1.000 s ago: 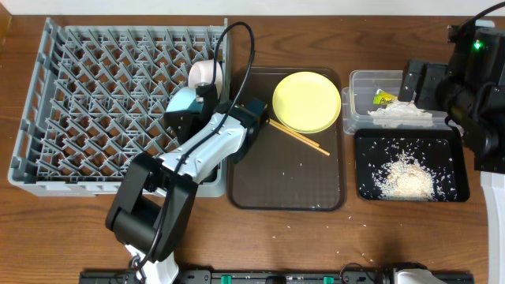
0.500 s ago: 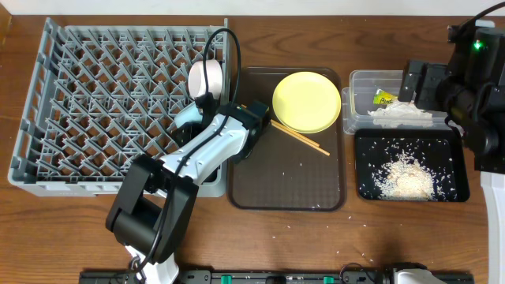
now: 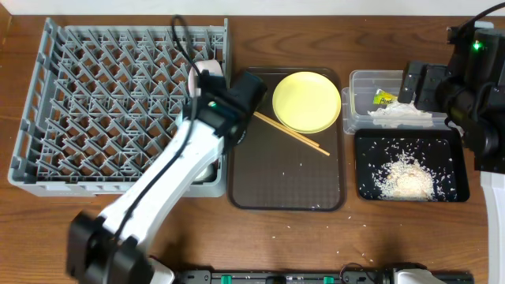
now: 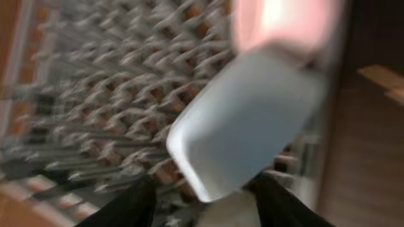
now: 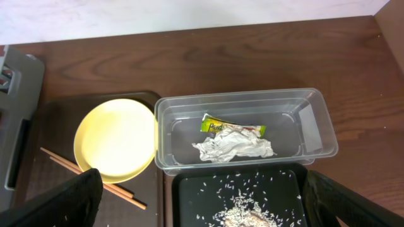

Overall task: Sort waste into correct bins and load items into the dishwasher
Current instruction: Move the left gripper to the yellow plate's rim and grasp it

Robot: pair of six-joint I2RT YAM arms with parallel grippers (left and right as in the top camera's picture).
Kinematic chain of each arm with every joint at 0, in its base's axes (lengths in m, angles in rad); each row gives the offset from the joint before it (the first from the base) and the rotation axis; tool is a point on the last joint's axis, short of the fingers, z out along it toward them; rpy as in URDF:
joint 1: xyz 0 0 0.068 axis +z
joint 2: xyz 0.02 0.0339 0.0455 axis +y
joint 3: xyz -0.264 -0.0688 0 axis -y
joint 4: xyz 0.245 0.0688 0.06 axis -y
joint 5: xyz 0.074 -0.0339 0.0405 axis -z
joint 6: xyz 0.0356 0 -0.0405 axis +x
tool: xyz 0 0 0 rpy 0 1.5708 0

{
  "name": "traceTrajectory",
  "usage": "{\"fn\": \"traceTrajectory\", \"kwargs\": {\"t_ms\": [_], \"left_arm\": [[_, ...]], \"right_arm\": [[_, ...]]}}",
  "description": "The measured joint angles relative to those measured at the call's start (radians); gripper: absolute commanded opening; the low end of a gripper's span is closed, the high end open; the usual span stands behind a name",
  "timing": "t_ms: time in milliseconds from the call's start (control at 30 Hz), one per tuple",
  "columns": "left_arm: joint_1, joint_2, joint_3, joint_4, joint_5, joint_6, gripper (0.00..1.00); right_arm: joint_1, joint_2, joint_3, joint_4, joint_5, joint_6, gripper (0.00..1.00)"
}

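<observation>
My left gripper (image 3: 207,83) is over the right edge of the grey dish rack (image 3: 95,102), beside a white cup (image 3: 202,71). The left wrist view is blurred. In it the fingers stand wide apart, and a light blue bowl (image 4: 246,120) lies close ahead between them, over the rack's pegs (image 4: 95,94). My right gripper (image 5: 208,211) is open and empty above the clear tub, behind the black tray (image 3: 371,181), which holds rice (image 3: 409,177). The clear tub (image 3: 363,79) holds the napkin (image 5: 233,148) and the wrapper (image 5: 218,126). The yellow plate (image 3: 306,101) and chopsticks (image 3: 292,134) lie on the brown tray.
The dark brown serving tray (image 3: 284,181) sits between the rack and the bins. Loose grains also lie on the table (image 3: 363,225) in front of the trays. The right arm (image 3: 473,87) stands at the far right edge.
My left arm has turned and moved a little to the right at the rack's right edge. The light blue bowl, seen by the gripper before, is hidden in the overhead view now. The right arm has not moved.
</observation>
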Motion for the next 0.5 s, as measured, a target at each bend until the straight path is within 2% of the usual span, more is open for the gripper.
{"fn": "traceTrajectory", "kwargs": {"t_ms": [67, 267, 400, 500], "left_arm": [[0.0, -0.044, 0.001, 0.014, 0.066, 0.035, 0.54], [0.0, -0.054, 0.001, 0.03, 0.142, 0.075, 0.55], [0.0, -0.053, 0.001, 0.132, 0.195, 0.106, 0.55], [0.002, -0.045, 0.021, 0.192, 0.322, 0.166, 0.55]], "right_arm": [[0.0, 0.0, 0.0, 0.0, 0.0, 0.0, 0.99], [0.0, 0.0, 0.0, -0.002, 0.0, 0.0, 0.99], [0.0, 0.0, 0.0, -0.002, 0.0, 0.0, 0.99], [0.0, 0.0, 0.0, -0.001, 0.0, 0.0, 0.99]]}}
